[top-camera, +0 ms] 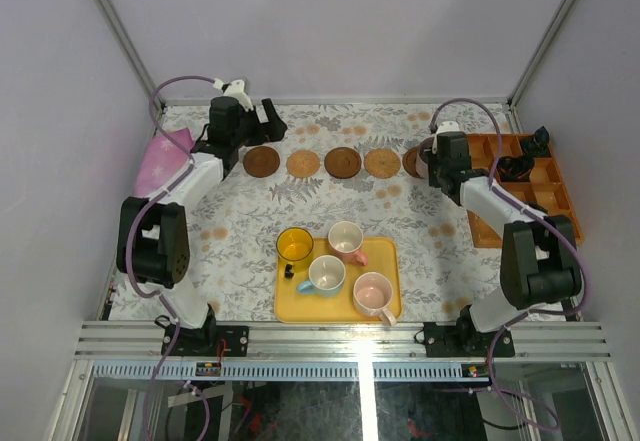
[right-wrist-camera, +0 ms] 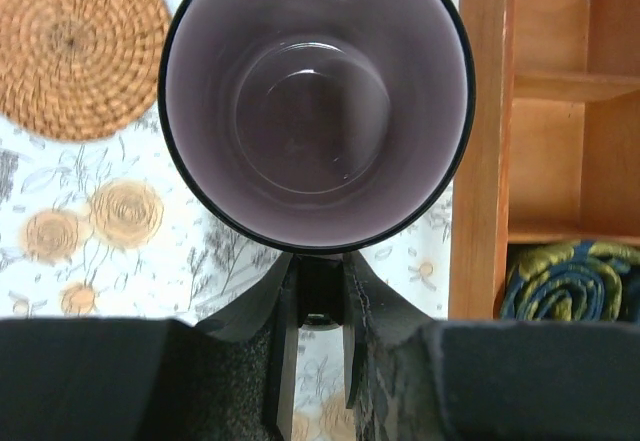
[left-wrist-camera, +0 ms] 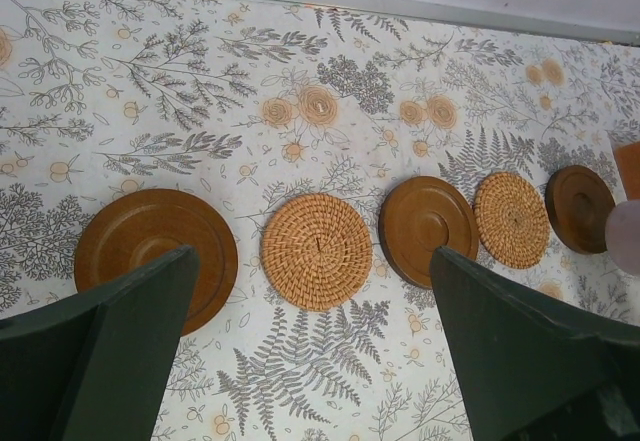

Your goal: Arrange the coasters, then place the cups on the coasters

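Five coasters lie in a row across the far side of the table: dark brown point(top-camera: 262, 161), tan woven point(top-camera: 303, 163), dark brown point(top-camera: 342, 162), tan woven point(top-camera: 382, 163) and dark brown point(top-camera: 411, 162). The last is partly covered. My right gripper point(right-wrist-camera: 320, 296) is shut on the handle of the purple-grey cup point(right-wrist-camera: 315, 101), upright over that last coaster; contact is hidden. My left gripper point(left-wrist-camera: 312, 256) hangs open and empty above the left end of the row, near the tan coaster point(left-wrist-camera: 316, 251). The yellow cup point(top-camera: 294, 245), the light blue cup point(top-camera: 326, 274) and two pink cups point(top-camera: 346, 238) point(top-camera: 374, 292) stand on the tray.
The yellow tray point(top-camera: 388, 253) sits at the near middle of the table. A wooden compartment box point(top-camera: 530, 186) stands along the right edge, close beside the held cup, with a rolled cloth point(right-wrist-camera: 570, 281) in one compartment. A pink cloth point(top-camera: 165, 156) lies at far left.
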Robot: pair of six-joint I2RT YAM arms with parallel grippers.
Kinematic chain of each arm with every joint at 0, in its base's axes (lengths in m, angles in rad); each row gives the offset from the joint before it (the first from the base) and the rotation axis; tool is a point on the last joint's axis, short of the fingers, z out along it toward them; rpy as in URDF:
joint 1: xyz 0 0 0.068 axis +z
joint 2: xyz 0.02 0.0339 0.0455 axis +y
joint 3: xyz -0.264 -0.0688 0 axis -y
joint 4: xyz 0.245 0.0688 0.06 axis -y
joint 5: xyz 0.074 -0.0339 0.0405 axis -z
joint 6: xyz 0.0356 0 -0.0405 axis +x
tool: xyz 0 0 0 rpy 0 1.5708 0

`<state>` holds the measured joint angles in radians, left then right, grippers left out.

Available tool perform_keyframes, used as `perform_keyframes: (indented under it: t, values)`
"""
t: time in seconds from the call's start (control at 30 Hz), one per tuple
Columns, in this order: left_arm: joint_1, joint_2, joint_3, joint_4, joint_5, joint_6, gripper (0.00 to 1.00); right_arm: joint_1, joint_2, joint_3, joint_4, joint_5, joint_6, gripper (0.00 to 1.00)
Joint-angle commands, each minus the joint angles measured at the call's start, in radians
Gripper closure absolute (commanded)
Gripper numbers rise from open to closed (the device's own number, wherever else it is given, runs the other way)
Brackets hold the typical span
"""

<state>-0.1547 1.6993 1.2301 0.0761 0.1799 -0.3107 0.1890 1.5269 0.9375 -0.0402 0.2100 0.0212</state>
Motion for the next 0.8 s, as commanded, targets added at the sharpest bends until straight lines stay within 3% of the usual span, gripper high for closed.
perform_keyframes:
  t: [0.0,0.27,0.77]
  values:
    - [0.003,0.022,0.051,0.062,-0.03,0.002,0.0,-0.033,0.043,0.147,0.189,-0.042,-0.022,1.0]
    - [0.004,0.064,0.095,0.045,-0.032,0.005,0.0,-0.042,0.143,0.25,0.178,-0.078,-0.017,1.0]
    - [0.004,0.086,0.109,0.037,-0.025,-0.001,0.0,-0.048,0.205,0.273,0.141,-0.081,-0.007,1.0]
